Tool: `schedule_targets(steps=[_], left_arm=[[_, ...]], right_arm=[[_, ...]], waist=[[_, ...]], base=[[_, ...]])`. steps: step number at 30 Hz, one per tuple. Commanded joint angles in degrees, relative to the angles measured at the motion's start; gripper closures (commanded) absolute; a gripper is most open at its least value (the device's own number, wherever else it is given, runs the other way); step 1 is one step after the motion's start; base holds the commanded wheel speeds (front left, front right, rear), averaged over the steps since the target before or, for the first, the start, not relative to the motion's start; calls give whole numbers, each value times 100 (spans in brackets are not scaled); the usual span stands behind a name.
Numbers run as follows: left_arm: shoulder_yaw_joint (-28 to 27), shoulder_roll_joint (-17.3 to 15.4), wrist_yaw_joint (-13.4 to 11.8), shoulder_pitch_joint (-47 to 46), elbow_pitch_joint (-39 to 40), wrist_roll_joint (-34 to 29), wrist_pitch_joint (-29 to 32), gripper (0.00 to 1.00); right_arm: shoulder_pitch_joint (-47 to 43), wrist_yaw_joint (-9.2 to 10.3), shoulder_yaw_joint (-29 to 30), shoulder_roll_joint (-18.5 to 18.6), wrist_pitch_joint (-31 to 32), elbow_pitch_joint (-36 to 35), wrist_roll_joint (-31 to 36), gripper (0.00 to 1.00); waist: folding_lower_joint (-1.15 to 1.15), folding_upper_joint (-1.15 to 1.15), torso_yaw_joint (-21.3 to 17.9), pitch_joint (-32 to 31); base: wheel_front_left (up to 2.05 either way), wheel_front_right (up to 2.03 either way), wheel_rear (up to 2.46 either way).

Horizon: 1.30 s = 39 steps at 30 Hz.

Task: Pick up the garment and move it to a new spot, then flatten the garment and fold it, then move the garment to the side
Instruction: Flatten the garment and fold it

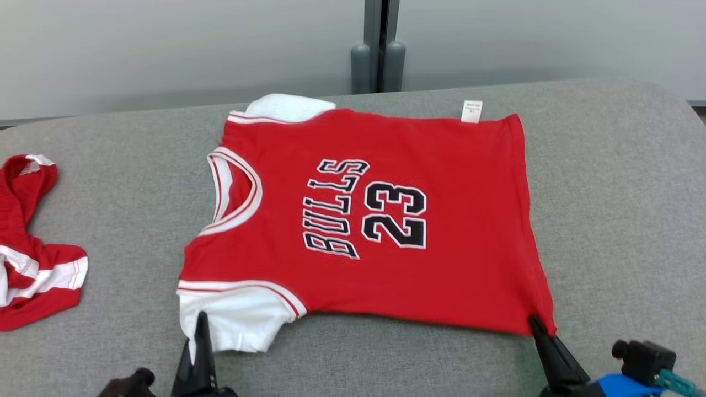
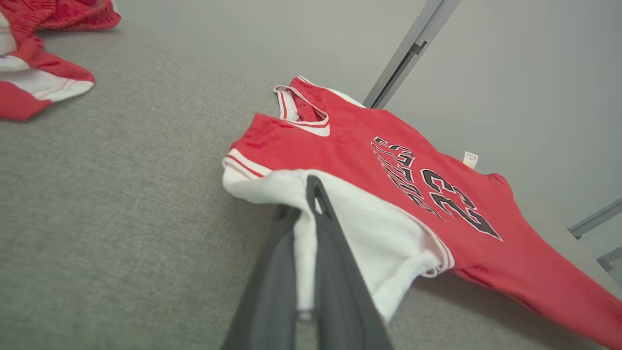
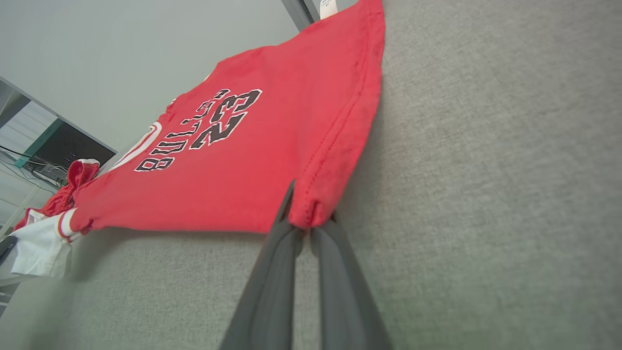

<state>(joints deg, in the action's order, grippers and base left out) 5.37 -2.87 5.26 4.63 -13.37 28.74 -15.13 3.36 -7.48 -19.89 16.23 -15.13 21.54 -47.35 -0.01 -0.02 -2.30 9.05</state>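
- Red cloth, thin and soft: the shirt (image 1: 386, 220) looks light and limp, so I expect it to sag wherever it is not held.
- It lies spread flat in the middle of the table (image 1: 618, 220), print side up.
- Corners and hems are good places to hold. The left claw (image 1: 202, 322) is closed on the near white sleeve (image 1: 242, 325), and the right claw (image 1: 534, 322) is closed on the near hem corner.
- Grey woven cover on the table probably gives friction, so dragging may wrinkle the shirt.
- Another red garment (image 1: 33, 264) lies well apart on the left, and a pale wall (image 1: 165, 49) stands behind.
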Motion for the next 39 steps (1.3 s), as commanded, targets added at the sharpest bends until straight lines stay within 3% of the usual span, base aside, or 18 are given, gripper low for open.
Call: schedule_targets(steps=[1,15,26,39], left_arm=[[76,-3,-62,193,80,-24,-2,100],[306,-5,-62,600,125,-135,-2,100],[330,-5,79,120,90,-356,-2,100],[540,-421,199,-926,-335,-504,-3,100]], right_arm=[[-280,-3,39,89,-2,-76,42,100],[-938,-3,157,152,49,-375,3,100],[-648,-3,19,110,312,-596,-93,100],[-254,-3,127,105,757,-857,-518,100]], waist=[[1,2,12,-85],[1,2,32,-264],[1,2,-25,-243],[1,2,-200,-2]], base=[[0,0,0],[0,0,0],[0,0,0],[0,0,0]])
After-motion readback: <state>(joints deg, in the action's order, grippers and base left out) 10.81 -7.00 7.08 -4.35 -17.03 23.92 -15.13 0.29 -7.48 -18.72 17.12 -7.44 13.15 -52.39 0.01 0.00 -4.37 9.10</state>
